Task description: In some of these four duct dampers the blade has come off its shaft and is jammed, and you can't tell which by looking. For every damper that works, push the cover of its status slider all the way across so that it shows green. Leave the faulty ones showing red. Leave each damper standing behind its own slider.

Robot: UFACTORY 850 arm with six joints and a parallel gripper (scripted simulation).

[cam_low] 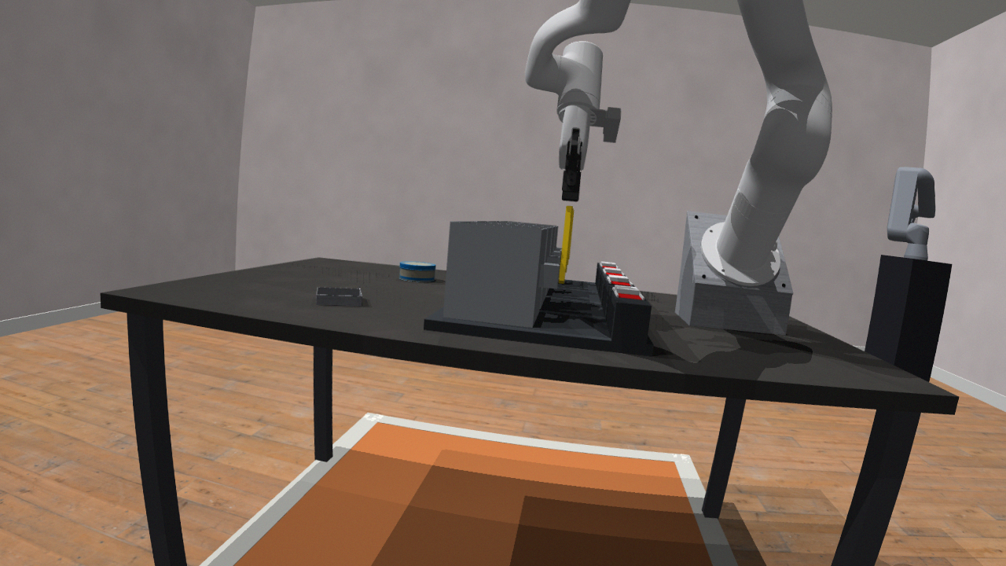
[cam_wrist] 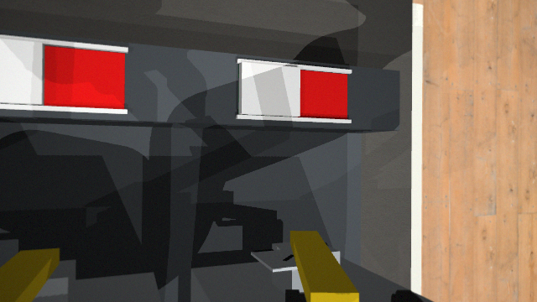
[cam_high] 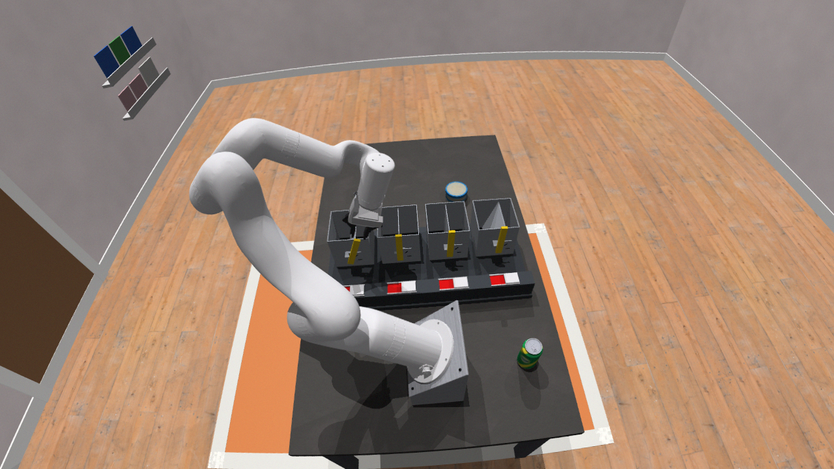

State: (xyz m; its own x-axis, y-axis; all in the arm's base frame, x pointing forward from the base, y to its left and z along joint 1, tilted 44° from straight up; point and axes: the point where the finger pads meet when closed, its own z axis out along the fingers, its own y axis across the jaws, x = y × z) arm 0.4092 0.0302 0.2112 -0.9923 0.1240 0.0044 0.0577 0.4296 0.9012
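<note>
Four grey box dampers stand in a row on a black base, each with a yellow lever at the front. The leftmost damper [cam_high: 348,236] has its lever [cam_high: 353,251] upright and slightly tilted. My gripper [cam_high: 357,232] hangs just above that lever's top and points down, as the exterior view shows [cam_low: 570,193]. It is partly open and empty. In the wrist view the lever [cam_wrist: 320,268] lies between my fingertips. The leftmost slider [cam_wrist: 294,93] shows red beside its white cover, as does the second slider [cam_wrist: 63,77]. The other two sliders [cam_high: 453,283] [cam_high: 504,279] also show red.
A blue-rimmed round tin [cam_high: 455,189] sits behind the dampers. A green can [cam_high: 529,354] stands at the front right. A small grey tray [cam_low: 339,295] lies on the far side. My arm's grey mount [cam_high: 440,355] stands in front of the sliders.
</note>
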